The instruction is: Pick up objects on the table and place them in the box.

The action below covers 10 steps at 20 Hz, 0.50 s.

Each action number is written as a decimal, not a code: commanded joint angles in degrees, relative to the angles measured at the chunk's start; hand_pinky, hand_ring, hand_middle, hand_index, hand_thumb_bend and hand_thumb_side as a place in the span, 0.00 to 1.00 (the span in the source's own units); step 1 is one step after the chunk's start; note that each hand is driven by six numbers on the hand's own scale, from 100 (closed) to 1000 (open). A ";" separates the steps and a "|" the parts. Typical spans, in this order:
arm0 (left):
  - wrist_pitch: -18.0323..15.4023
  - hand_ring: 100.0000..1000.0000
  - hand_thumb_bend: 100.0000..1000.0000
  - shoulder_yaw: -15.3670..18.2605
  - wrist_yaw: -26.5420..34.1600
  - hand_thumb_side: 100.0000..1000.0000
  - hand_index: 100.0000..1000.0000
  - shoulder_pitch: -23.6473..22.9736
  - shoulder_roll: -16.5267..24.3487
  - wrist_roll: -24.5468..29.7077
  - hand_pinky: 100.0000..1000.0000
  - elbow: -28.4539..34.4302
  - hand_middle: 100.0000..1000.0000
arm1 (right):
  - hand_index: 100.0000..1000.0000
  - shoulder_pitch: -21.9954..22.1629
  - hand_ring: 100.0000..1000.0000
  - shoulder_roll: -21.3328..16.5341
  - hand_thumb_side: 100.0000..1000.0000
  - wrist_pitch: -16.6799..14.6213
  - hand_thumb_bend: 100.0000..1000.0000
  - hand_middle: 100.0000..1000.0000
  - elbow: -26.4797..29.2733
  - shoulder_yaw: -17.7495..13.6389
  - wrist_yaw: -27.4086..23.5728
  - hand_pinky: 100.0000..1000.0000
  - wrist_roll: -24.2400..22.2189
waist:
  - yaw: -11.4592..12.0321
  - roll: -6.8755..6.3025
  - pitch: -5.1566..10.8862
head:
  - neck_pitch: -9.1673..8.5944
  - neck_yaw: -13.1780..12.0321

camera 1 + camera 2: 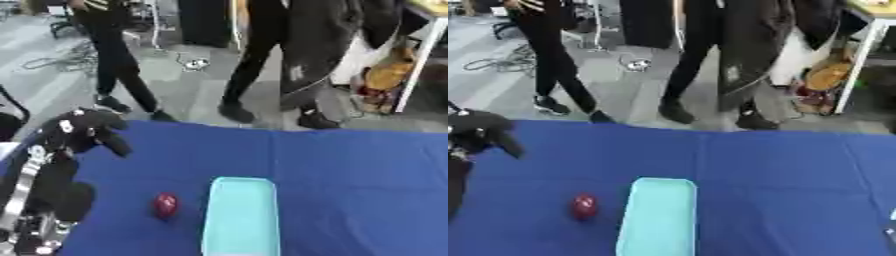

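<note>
1 small red object (pixel 166 205) lies on the blue table (pixel 350 170), below and right of the left hand (pixel 87 131) and just left of the light-teal box (pixel 241 216). The hand hangs raised, fingers curled, holding nothing. Judged step: approach; next it must lower onto the object.

You have a blue cloth (pixel 350 170) over the table, its far edge running across mid-frame, with grey floor (pixel 52 85) beyond it. On that floor note a cable (pixel 52 61) coiled at far left, a small black-and-white item (pixel 196 63) lying further back, a white table leg (pixel 418 65) slanting down at far right, and an orange bag (pixel 385 77) just left of that leg. People stand just beyond the far edge; you can see only dark trousers, shoes and a dark coat (pixel 319 40).
</note>
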State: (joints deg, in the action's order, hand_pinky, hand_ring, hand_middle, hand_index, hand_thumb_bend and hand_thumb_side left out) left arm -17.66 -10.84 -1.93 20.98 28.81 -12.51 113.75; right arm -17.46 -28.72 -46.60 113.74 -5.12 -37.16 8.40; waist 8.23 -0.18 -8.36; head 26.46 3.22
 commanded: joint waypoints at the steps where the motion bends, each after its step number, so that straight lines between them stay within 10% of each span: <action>1: -0.13 0.46 0.36 0.72 -0.11 0.76 0.73 0.95 1.72 0.07 0.40 0.84 0.60 | 0.45 -0.51 0.18 -1.32 0.74 0.11 0.00 0.18 0.85 -0.55 0.19 0.03 0.18 | 0.04 -0.08 0.92 | -0.83 -0.24; 10: -0.16 0.47 0.37 0.68 -0.15 0.76 0.73 1.05 2.03 0.26 0.40 0.84 0.60 | 0.45 -0.50 0.18 -1.29 0.74 0.12 0.00 0.18 0.85 -0.50 0.10 0.03 0.06 | 0.09 0.02 0.95 | -1.64 2.23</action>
State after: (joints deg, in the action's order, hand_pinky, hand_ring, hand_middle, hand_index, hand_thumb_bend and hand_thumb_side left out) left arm -17.76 -10.77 -1.95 21.01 29.30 -12.44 113.75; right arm -17.46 -28.72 -46.60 113.74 -5.12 -37.14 8.40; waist 8.25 -0.18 -8.34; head 25.58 4.57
